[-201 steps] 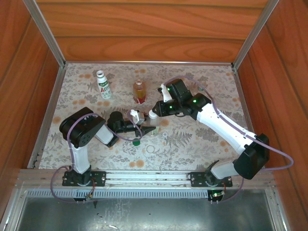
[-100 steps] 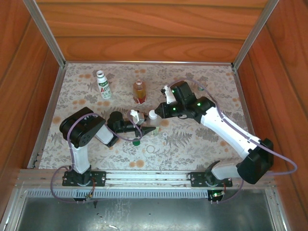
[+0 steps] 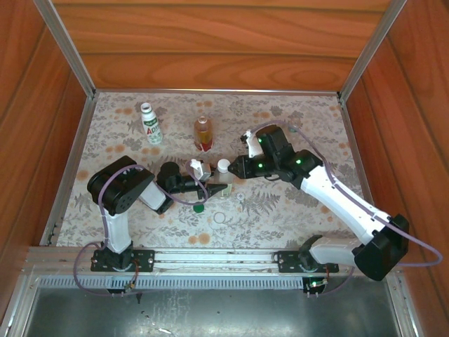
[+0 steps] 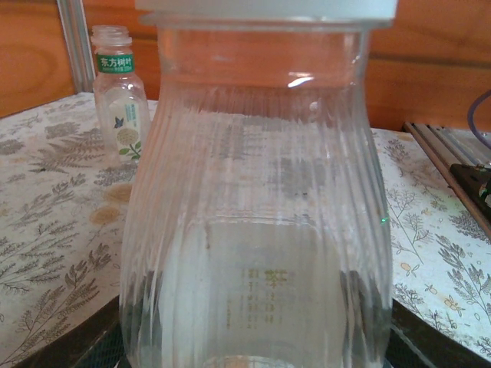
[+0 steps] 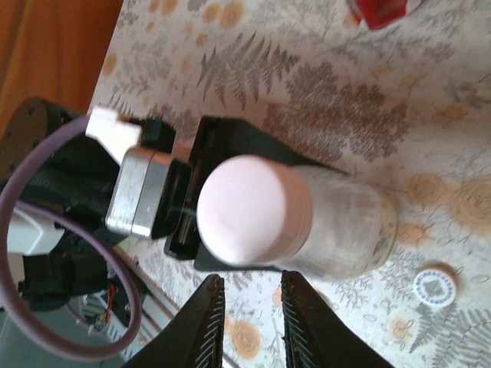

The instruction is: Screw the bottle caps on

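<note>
Left hand (image 3: 219, 188) is clamped on the short clear bottle (image 4: 253, 230), which stands upright mid-counter (image 3: 295, 210), near side of the amber bottle (image 3: 203, 132). A white cap (image 5: 245, 218) sits on its neck; can't tell whether it is threaded home. Right hand (image 5: 252, 282) is just beside the cap, fingers a narrow gap apart with nothing between them.

Step, as judged: tightening this cap. Next move calls for closing squarely on the cap and turning while the left hand steadies the bottle.

Green-labelled clear bottle (image 4: 123, 103) stands open-necked. A dark green cap (image 3: 198, 208) lies loose near the left hand.
</note>
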### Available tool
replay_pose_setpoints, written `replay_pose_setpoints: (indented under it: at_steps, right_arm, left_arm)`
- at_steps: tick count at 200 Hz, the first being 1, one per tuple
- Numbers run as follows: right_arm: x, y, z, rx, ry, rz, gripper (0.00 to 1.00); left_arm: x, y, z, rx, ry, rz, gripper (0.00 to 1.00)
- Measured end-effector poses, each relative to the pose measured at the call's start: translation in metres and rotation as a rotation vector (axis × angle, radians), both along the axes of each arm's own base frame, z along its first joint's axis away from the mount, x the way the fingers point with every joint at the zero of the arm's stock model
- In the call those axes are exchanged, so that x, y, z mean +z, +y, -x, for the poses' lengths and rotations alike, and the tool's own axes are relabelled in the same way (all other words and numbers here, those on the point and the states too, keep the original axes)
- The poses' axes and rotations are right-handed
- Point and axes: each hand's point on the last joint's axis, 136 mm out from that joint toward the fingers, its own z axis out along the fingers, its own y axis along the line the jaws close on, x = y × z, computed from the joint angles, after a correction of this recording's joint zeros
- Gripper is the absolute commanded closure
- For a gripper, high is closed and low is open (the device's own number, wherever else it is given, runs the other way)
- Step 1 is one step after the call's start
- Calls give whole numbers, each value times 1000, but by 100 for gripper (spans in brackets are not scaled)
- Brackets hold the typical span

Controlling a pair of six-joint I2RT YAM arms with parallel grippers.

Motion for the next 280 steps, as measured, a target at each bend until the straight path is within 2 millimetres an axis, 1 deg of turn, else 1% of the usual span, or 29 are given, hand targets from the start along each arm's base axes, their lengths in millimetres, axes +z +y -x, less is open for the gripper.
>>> replay_pose_setpoints:
  at_steps: [13,33,46,56,69,91,112,126,152,160,163,171,178,189,196,207,224,237,255,280]
  right_arm:
    - [2,1,-11,-18,-9,-3,74]
    - [2,5,-26,-21,-7,2,77]
    - [0,9,-31,-13,0,5,78]
    - [-3,12,-32,-1,13,5,80]
    - [-6,14,-29,21,30,2,84]
    - [-5,15,-27,37,34,-10,91]
    - [-5,10,-20,50,34,-27,92]
    - [-6,7,-12,62,45,-43,92]
    - [-9,6,14,121,103,-69,92]
    - [-10,5,21,135,114,-71,89]
    - [-10,4,22,137,114,-71,86]
    - [-10,3,26,146,108,-69,75]
    - [-8,1,28,151,91,-68,64]
    - [-1,-3,30,153,52,-69,48]
    - [5,-6,30,159,9,-68,42]
    - [15,-10,30,169,-66,-66,35]
    - [30,-15,32,217,-204,-68,31]
    - [35,-19,38,276,-306,-59,31]
    - [32,-23,48,387,-437,-34,30]
    - [23,-20,59,560,-587,-11,30]
  left_arm:
    - [0,0,0,0,0,0,41]
    - [0,0,0,0,0,0,41]
    - [0,0,0,0,0,0,41]
    - [0,0,0,0,0,0,41]
    - [0,0,0,0,0,0,41]
    - [0,0,0,-1,-1,0,41]
    - [-1,0,1,-4,-7,-2,41]
    - [-1,0,1,-7,-9,-1,41]
    - [0,-1,-1,-4,1,3,41]
    - [0,-1,-1,-3,4,4,42]
    - [0,-1,-1,-2,4,4,42]
    - [0,-1,-1,-2,5,4,42]
    - [0,-1,-1,-2,5,4,42]
    - [0,-1,-1,-1,4,4,42]
    - [0,-1,-1,-1,3,3,42]
    - [0,-1,-1,-2,-5,2,42]
    - [-1,-2,3,-12,-33,-5,42]
    - [-2,-2,8,-25,-52,-10,42]
    - [-1,-3,14,-53,-60,-9,42]
    - [-2,-4,22,-96,-59,-8,42]
